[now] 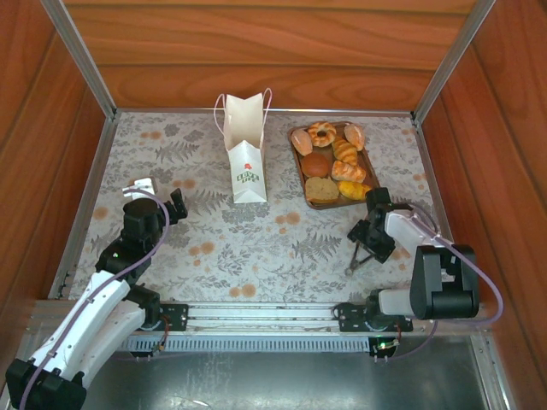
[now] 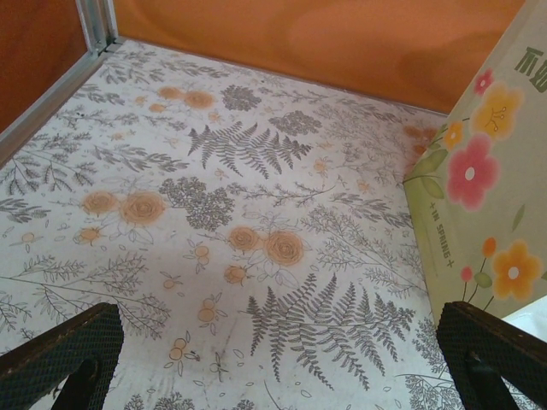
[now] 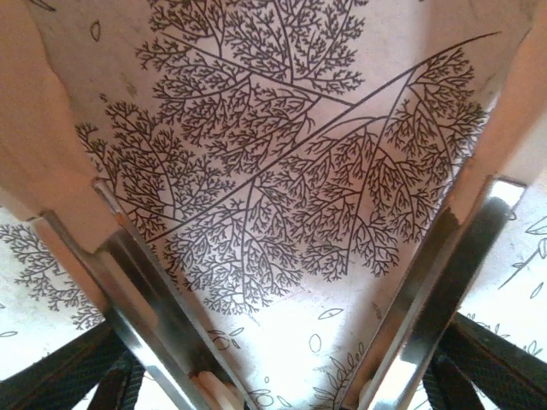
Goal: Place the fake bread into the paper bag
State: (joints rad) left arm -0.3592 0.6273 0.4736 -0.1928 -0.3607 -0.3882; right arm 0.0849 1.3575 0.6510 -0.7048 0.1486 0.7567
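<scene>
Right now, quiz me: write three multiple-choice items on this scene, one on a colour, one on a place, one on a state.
1. The paper bag is: A brown; B black; C white.
2. The fake bread lies: A in the bag; B on the tray; C on bare table.
3. The left gripper is: A open; B shut on a bun; C shut on the bag.
Answers: C, its walls are white; B, it sits on the tray; A, its jaws stand wide apart, nothing between.
</scene>
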